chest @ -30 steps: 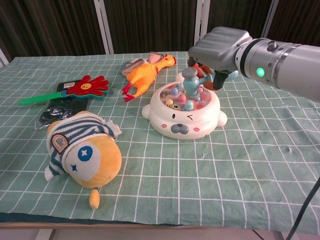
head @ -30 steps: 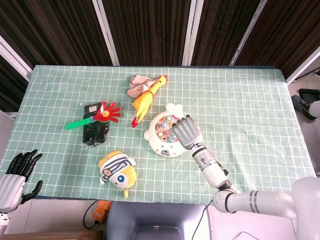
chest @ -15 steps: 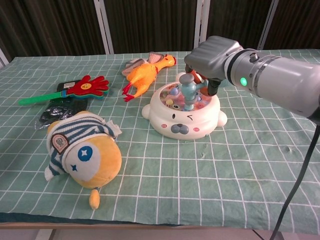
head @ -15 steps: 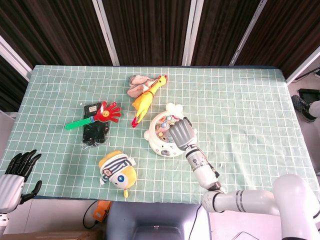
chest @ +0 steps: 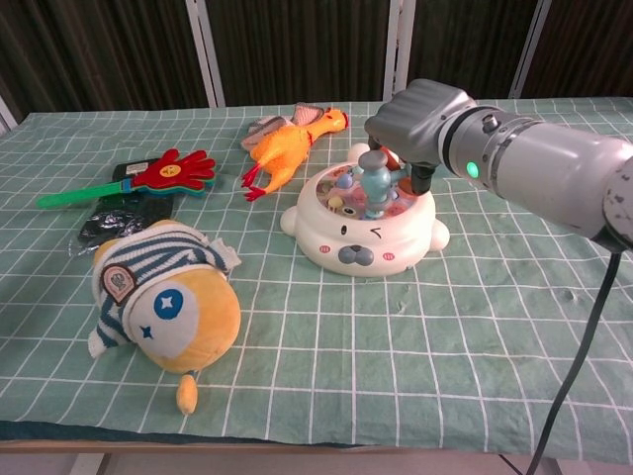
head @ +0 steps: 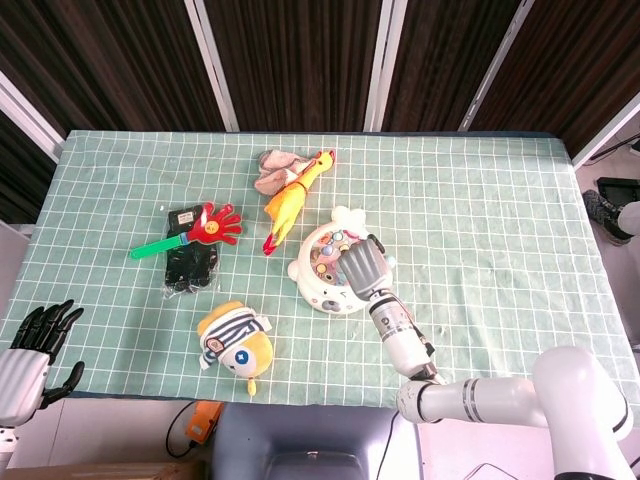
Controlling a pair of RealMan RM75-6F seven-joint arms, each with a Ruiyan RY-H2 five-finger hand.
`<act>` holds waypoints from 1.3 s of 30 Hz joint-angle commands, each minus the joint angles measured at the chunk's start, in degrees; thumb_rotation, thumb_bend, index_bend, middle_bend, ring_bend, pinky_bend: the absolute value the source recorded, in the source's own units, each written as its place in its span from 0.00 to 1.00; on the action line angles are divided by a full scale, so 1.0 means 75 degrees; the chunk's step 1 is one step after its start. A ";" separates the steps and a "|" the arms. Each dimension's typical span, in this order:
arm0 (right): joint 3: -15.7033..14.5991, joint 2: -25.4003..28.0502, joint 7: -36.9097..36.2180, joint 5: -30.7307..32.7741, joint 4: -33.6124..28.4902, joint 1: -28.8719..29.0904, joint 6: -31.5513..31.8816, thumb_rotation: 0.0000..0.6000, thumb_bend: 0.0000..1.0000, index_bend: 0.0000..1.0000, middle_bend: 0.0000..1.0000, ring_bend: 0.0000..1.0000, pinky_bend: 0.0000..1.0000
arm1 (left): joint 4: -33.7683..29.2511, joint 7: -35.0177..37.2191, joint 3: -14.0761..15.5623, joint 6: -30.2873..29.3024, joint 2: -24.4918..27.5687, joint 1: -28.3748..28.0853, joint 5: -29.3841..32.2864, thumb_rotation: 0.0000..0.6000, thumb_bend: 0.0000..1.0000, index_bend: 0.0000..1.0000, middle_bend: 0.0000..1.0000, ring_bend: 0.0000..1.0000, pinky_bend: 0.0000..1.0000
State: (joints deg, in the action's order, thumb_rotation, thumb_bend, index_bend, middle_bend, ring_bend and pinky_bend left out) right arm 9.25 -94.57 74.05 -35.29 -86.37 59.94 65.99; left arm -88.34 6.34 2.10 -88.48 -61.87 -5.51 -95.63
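Lowered since before, right robot hand (chest: 420, 124) gripping blue mallet (chest: 376, 183), its head on seal game toy (chest: 366, 237).

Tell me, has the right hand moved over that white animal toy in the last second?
Yes. The right hand has shifted left and lower against the white animal toy, with the small blue hammer in it.

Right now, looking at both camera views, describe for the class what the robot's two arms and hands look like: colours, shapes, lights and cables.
The right hand has a boxy matte grey shell. Its forearm is a smooth silver-grey cylinder with a small green light and dark ring seams; a thin black cable hangs from it. In the head view the arm runs through white and grey rounded segments. The left hand has black fingers on a pale grey wrist.
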 commanded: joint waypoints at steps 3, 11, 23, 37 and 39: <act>0.0066 0.0006 -0.0223 -0.0133 0.0012 0.0018 0.0084 1.00 0.61 0.95 0.69 0.61 0.61 | -0.0002 0.0015 0.0001 0.0002 0.0003 -0.0003 -0.0005 1.00 0.42 0.00 0.00 0.00 0.02; 0.0357 -0.0163 -0.0334 -0.0154 0.0154 0.0226 0.0231 1.00 0.61 0.95 0.69 0.61 0.61 | 0.0014 0.0103 -0.0015 0.0028 0.0030 -0.0018 0.0032 1.00 0.42 0.00 0.00 0.00 0.02; 0.0311 -0.0843 0.0502 0.0338 0.0807 0.0690 0.0340 1.00 0.61 0.95 0.69 0.61 0.61 | 0.0058 0.0262 -0.0019 -0.0030 0.0087 0.0019 0.0062 1.00 0.42 0.00 0.00 0.00 0.02; 0.0277 -0.0847 0.0667 0.0446 0.0967 0.0710 0.0413 1.00 0.61 0.95 0.69 0.61 0.61 | 0.0054 0.0202 -0.0010 -0.0006 0.0074 0.0014 0.0042 1.00 0.42 0.00 0.00 0.00 0.02; 0.0263 -0.0868 0.0669 0.0457 0.1003 0.0712 0.0388 1.00 0.61 0.95 0.69 0.61 0.61 | 0.0054 0.0202 -0.0012 -0.0015 0.0074 0.0017 0.0039 1.00 0.42 0.00 0.00 0.00 0.02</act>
State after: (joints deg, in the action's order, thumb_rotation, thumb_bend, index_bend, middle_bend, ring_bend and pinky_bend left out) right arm 11.25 -101.05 79.07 -31.88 -78.87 65.28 68.92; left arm -87.93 7.87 2.02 -88.59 -61.32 -5.38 -95.33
